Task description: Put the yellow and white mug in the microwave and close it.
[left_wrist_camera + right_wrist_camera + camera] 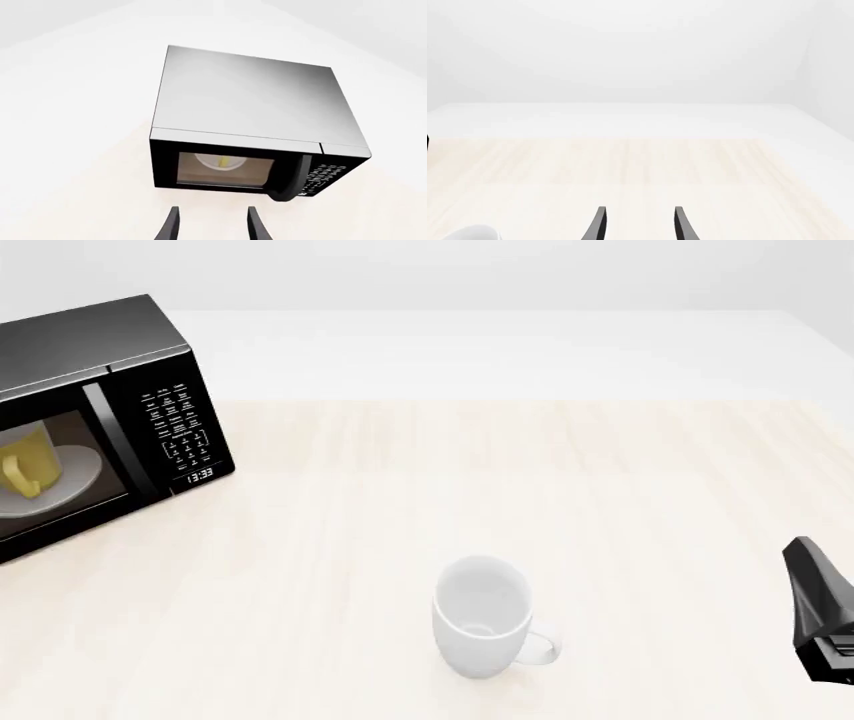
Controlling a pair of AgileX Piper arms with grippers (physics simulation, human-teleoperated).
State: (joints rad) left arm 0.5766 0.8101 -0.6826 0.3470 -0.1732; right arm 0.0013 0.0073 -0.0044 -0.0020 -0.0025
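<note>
The black microwave [171, 430] stands at the table's far left with its door shut. Through the glass window I see the yellow and white mug [27, 466] standing on the round white turntable plate [78, 480]. In the left wrist view the microwave [253, 100] is ahead of my open, empty left gripper [211, 227], a short gap from the door, and the mug [225, 161] shows dimly behind the glass. My right gripper [638, 227] is open and empty; in the front view it [809, 570] is at the right edge, far from the microwave.
A larger all-white mug [481, 618] stands upright near the front middle of the table, handle to the right; its rim shows in the right wrist view [470, 233]. The light wood table [534, 480] ends at a white back wall.
</note>
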